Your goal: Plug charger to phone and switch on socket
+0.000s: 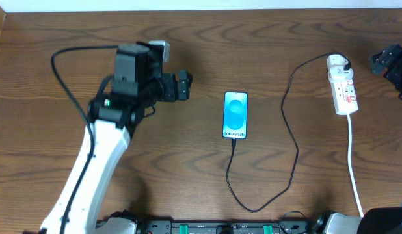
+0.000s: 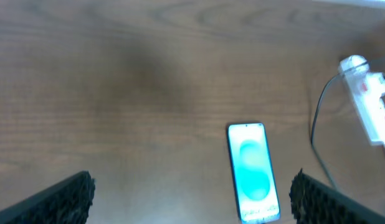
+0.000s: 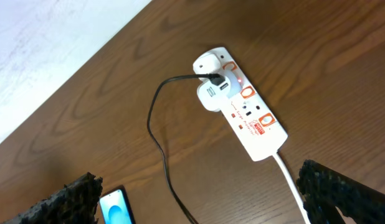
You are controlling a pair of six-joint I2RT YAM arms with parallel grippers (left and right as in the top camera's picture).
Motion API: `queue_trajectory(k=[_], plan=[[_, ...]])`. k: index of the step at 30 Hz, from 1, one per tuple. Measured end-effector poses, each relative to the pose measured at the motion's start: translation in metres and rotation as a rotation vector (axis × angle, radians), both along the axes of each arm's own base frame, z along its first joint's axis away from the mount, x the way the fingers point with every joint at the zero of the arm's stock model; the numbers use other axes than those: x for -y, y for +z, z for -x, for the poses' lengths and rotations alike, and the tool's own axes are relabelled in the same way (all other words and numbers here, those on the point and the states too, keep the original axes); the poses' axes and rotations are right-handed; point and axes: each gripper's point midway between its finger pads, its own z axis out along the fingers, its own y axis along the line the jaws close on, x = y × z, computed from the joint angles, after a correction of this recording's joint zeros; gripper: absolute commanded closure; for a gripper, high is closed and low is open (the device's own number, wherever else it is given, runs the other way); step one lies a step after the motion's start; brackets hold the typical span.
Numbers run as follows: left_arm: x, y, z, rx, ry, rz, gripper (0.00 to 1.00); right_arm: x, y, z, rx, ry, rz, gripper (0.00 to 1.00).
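Note:
The phone (image 1: 235, 115) lies flat mid-table with its blue screen lit. It also shows in the left wrist view (image 2: 253, 171) and at the bottom left of the right wrist view (image 3: 116, 210). The black charger cable (image 1: 293, 140) runs from a white adapter on the socket, loops down near the front edge, and its tip sits at the phone's lower end. The white socket (image 1: 342, 86) lies at the right; in the right wrist view (image 3: 250, 118) a red light shows by its switch. My left gripper (image 1: 181, 85) is open and empty, left of the phone. My right gripper (image 1: 391, 64) is open and empty, right of the socket.
The socket's white cord (image 1: 354, 162) runs from the strip down to the front edge at the right. The table's back edge meets a white wall (image 3: 49, 37).

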Motion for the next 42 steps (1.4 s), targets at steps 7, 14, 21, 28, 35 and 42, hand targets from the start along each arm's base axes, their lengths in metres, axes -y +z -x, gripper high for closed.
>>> queue_trajectory(k=[7,14,21,28,35,42], plan=[[-0.011,0.011,0.018,0.267,0.027,0.044,0.00,0.000,0.000,0.000,-0.001,0.000,-0.001,0.01],[-0.036,0.002,0.036,0.460,0.089,0.074,0.00,0.000,0.000,0.000,-0.001,0.000,-0.001,0.01],[-0.054,-0.005,0.074,0.738,0.137,0.113,0.00,0.000,0.000,0.000,-0.001,0.000,-0.001,0.01],[-0.071,-0.031,0.103,0.815,0.207,0.103,0.00,0.000,0.000,0.000,-0.001,0.000,-0.002,0.01],[-0.086,-0.049,0.112,0.750,0.286,0.053,0.00,0.000,0.000,0.000,-0.001,0.000,-0.001,0.01],[-0.110,-0.082,0.125,0.623,0.380,-0.033,0.01,0.000,0.000,0.000,-0.002,0.000,-0.002,0.01]])
